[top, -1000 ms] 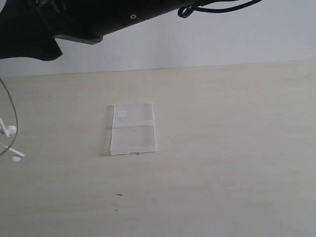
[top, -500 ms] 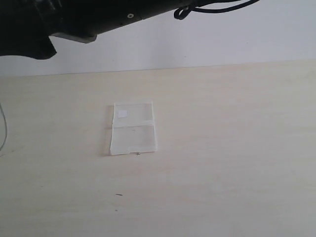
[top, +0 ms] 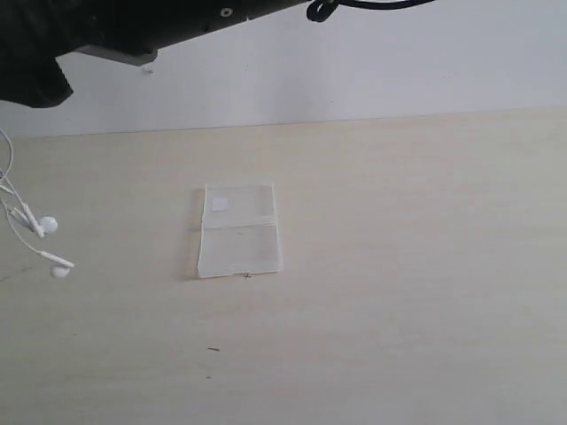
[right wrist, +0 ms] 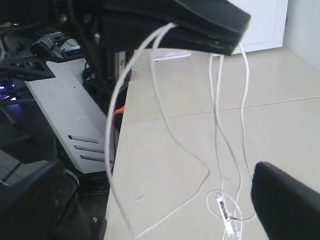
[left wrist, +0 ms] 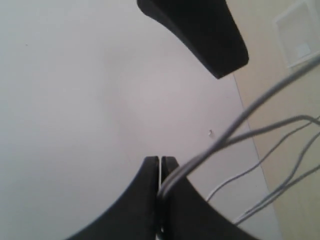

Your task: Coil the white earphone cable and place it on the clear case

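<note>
The clear case lies open and flat on the pale table, white sticker on its far half; the left wrist view catches it too, clear case. My left gripper is shut on the white earphone cable, which runs off in several strands. In the exterior view the two earbuds dangle at the left edge above the table. My right gripper stands wide open with cable loops and the inline remote hanging between its fingers, untouched. The left gripper's black jaws hold the cable above.
A black arm crosses the top left of the exterior view. The table's side edge is close to the hanging cable, with grey equipment beyond it. A white wall backs the table.
The earbuds swung out of view at the left, then back in, now higher and further right. The black arm overhead shifted up and left.
</note>
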